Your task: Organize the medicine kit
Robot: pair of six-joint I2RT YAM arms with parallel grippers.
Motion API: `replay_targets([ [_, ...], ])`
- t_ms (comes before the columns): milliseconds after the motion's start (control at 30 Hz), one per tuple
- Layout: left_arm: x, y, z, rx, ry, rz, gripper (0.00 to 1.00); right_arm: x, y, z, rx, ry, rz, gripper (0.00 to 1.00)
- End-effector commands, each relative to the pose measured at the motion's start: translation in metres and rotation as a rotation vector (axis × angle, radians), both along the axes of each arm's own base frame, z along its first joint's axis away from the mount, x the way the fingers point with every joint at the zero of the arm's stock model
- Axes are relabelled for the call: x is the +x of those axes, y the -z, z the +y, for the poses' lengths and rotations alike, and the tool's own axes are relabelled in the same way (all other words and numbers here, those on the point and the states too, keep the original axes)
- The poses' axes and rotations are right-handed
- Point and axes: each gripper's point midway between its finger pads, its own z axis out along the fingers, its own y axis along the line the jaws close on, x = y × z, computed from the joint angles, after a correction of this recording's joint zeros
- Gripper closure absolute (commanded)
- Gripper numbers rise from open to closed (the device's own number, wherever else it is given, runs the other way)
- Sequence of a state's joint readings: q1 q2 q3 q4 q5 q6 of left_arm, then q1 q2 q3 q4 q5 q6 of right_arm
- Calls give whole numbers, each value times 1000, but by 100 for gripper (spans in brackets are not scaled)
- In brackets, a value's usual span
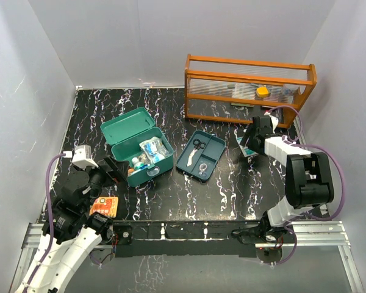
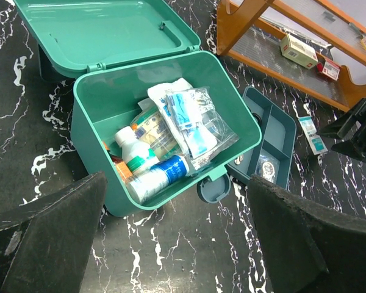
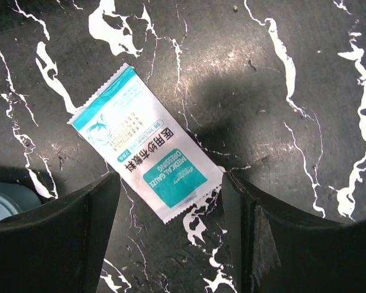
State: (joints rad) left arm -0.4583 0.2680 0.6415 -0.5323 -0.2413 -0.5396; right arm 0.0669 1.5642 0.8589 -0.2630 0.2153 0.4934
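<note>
kit: medicine kit (image 1: 137,149) sits open with its lid hinged back, straight ahead of the left gripper (image 2: 177,183) and just past its fingertips. It is packed with bottles and clear pouches.
tray: insert tray (image 1: 201,155) is out of the box, flat on the table (image 1: 171,195), to the left gripper's front-right, between kit and right gripper (image 3: 171,180). Scissors (image 1: 197,144) lie in one compartment.
kit handling: likely a rigid plastic shell with smooth, slick walls, and loaded, so not light. Best hold looks like a pinch over the front rim wall or the lid edge, not the rounded corners.
tray handling: probably light and stiff. The divider wall or rim is the likely pinch point.
left gripper: fingers spread wide, nothing between them.
right gripper: fingers apart over a gauze packet (image 3: 147,143) whose near corner lies between the tips, not clamped. Can't tell if the tips touch the table.
packet handling: flat, soft and light, lying flush, so it may skid. The serrated edge is probably the best grab.
beyond: orange rack (image 1: 250,88) stands past the right gripper.
</note>
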Motion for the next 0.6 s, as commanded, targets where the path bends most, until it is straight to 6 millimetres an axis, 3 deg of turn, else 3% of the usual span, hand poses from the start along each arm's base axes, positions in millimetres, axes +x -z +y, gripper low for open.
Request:
replay_targets([
  [0, 0, -4, -6, -10, 32, -2, 1, 38, -26, 1, -17, -68, -115, 35],
  [200, 1, -3, -8, -4, 38, 0, 1, 43, -9, 4, 14, -146, -52, 36],
  [433, 1, -2, -7, -6, 31, -1, 1, 33, 7, 12, 77, -135, 3, 40],
  [567, 1, -3, -6, -9, 29, -5, 1, 19, 14, 23, 159, -109, 54, 47],
])
